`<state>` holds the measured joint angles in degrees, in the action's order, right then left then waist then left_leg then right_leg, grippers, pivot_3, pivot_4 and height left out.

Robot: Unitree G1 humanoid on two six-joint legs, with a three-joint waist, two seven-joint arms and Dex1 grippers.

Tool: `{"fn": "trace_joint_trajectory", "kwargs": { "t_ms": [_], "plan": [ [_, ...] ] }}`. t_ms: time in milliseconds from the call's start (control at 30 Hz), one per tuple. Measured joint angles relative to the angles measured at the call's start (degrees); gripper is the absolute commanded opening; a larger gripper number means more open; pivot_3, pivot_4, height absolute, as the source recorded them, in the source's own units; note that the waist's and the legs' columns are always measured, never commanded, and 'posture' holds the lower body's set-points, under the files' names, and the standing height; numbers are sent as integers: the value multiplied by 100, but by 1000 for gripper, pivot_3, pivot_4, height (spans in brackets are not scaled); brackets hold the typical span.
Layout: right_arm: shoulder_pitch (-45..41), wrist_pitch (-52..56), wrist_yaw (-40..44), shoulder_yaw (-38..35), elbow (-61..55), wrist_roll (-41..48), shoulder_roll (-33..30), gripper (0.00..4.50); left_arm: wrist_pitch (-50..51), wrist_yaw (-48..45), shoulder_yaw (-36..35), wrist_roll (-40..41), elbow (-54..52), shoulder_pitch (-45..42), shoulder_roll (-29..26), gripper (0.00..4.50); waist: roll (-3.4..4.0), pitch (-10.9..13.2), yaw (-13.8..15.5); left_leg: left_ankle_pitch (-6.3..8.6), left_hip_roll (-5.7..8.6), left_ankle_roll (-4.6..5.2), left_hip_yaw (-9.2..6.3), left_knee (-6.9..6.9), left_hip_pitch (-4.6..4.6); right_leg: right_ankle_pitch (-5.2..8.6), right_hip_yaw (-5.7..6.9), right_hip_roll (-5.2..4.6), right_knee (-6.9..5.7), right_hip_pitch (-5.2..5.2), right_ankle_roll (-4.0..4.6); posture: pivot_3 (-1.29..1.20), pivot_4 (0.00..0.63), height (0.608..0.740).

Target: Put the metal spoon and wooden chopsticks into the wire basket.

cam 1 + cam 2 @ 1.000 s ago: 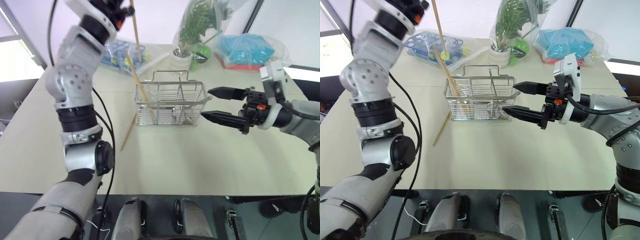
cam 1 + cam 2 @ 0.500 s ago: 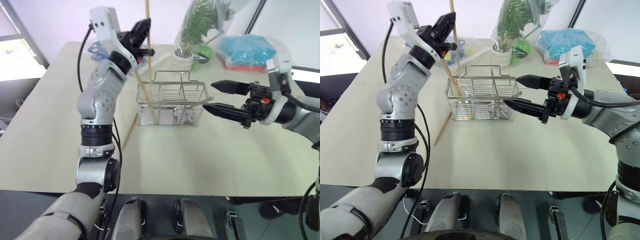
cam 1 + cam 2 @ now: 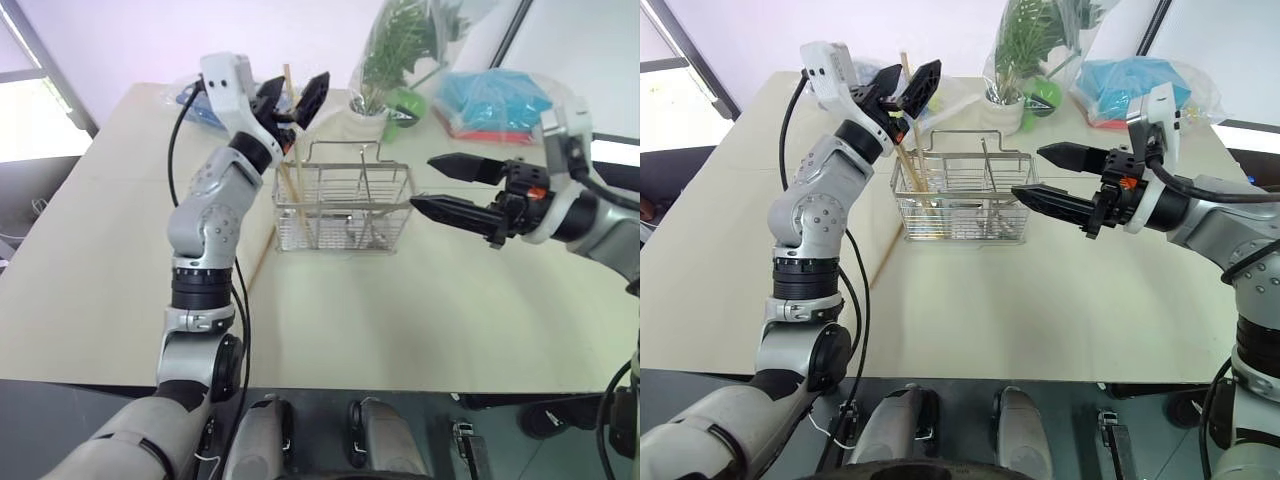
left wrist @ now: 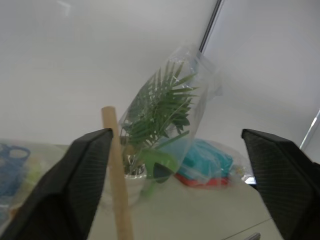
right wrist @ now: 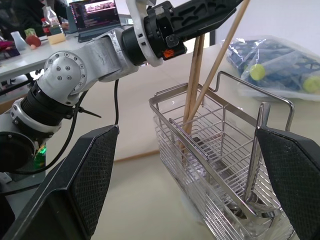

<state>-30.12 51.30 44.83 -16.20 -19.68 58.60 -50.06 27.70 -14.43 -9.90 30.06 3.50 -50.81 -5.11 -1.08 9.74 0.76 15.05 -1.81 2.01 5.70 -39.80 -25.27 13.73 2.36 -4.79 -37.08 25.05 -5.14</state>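
My left gripper [image 3: 908, 85] is spread open above the far-left corner of the wire basket [image 3: 965, 197], holding nothing. Two chopsticks [image 5: 196, 75] stand in the basket, leaning at that end, one top poking up between my open fingers. One more chopstick [image 3: 883, 260] lies flat on the table [image 3: 1040, 310] just left of the basket, so that one is not in yet. A thin upright metal rod in the basket's middle looks like the spoon [image 3: 987, 175] handle, probably already in, but I can't be sure. My right gripper [image 3: 1045, 176] is wide open and empty, level, just beside the basket's right end. Judgement: mostly done; what's left is picking up the table chopstick and dropping it in.
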Motion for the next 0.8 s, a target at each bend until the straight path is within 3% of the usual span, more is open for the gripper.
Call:
{"fn": "trace_joint_trajectory", "kwargs": {
  "t_ms": [233, 333, 400, 600, 800],
  "plan": [
    [-50, -61, 27, 31, 148, -122, 111, 4500, 703, 229, -275, 429, -332, -463, -436, 4454, 0, 0, -2, 0, -1, 0, -2, -1, -3, 0, 0, 1, 0, 2, 0, 0, 150, 720],
    [-57, -89, 64, 54, 156, -173, 140, 4500, 1191, 281, -404, 642, -556, -1120, -1005, 4454, 0, 0, -4, 0, 0, 0, -2, 0, -3, 0, 0, 2, 0, 3, 0, 0, 150, 720],
    [-56, -140, 111, 97, 157, -244, 147, 4500, 1691, 166, -504, 837, -554, -1572, -1680, 4454, 0, 0, -15, 0, -1, 0, 0, 2, -1, 0, 0, 5, -1, 3, 0, 0, 150, 720],
    [68, -210, 236, 120, 214, -399, 163, 4500, 3078, -120, -566, 753, 402, -2131, -3314, 4454, 3, -2, -11, -2, -3, -4, 2, 8, 9, 1, 0, 8, -7, 2, -1, 0, 150, 720],
    [74, -298, 289, 156, 224, -467, 222, 4500, 4786, 53, -213, 410, 1033, -1841, -3722, 4454, -1, 1, -6, -14, 0, -25, 2, 5, 4, 1, 1, 3, -2, -1, -1, 0, 150, 720]
  ]
}}
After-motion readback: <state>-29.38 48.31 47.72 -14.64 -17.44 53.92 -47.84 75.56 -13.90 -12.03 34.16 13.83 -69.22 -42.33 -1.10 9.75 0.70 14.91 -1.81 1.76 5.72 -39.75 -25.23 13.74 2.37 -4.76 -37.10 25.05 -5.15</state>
